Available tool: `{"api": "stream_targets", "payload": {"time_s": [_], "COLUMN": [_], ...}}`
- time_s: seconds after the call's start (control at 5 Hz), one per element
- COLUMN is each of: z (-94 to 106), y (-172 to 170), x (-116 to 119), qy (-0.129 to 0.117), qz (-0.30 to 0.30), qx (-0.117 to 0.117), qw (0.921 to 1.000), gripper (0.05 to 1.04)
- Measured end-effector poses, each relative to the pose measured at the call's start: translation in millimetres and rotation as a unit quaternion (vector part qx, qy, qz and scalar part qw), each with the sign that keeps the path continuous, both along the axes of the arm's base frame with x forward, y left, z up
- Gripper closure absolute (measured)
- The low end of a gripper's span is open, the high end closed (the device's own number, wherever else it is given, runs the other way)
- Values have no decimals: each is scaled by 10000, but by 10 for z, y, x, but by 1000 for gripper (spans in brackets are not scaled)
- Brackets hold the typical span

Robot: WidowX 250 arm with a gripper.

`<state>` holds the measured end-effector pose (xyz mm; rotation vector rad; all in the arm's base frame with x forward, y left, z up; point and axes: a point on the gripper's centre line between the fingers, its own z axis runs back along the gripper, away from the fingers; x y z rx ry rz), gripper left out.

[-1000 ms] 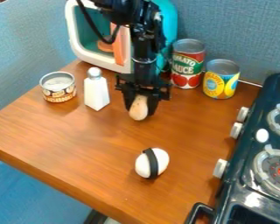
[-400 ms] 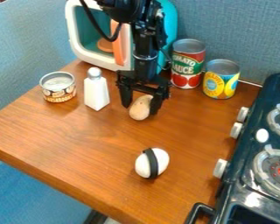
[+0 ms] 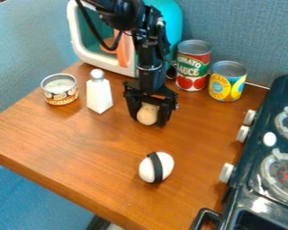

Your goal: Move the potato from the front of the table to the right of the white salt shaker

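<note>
The black gripper (image 3: 149, 117) hangs low over the back middle of the wooden counter, pointing down. It is open around a pale tan, rounded object (image 3: 147, 114), whose upper part is hidden behind the gripper. Left of the gripper stands a white shaker-like bottle (image 3: 99, 94). A white egg-shaped object with a black band (image 3: 164, 166) lies apart from the gripper, nearer the counter's front.
On the counter (image 3: 80, 143), a short open-topped-looking can (image 3: 60, 92) stands at the left. Behind the gripper are a teal and white toy oven (image 3: 98, 60), a red can (image 3: 192, 72) and a yellow can (image 3: 226, 85). A dark stove (image 3: 249, 179) borders the right.
The gripper opened around the tan object, then shifted slightly toward the front right and stayed open. The tan object has turned and sits a little farther right and forward.
</note>
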<state>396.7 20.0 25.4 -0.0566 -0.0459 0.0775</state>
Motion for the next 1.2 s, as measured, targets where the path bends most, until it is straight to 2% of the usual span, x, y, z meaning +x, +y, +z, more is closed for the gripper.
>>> {"api": "stream_targets", "payload": {"time_s": [0.2, 0.4, 0.6, 0.8, 1.0, 1.2], "z": [405, 643, 814, 874, 917, 936], "y": [56, 97, 92, 17, -299, -433], "x": [-61, -152, -297, -555, -823, -973], "qy": [-701, -923, -945, -712, -478, -212], "qz": [-116, -115, -249, -525, -1030, -1631], "qx": [-493, -641, -557, -246, -89, 210], "qw": [9963, 9936, 9937, 9958, 9935, 9862], "gripper": [79, 79, 79, 79, 79, 79]}}
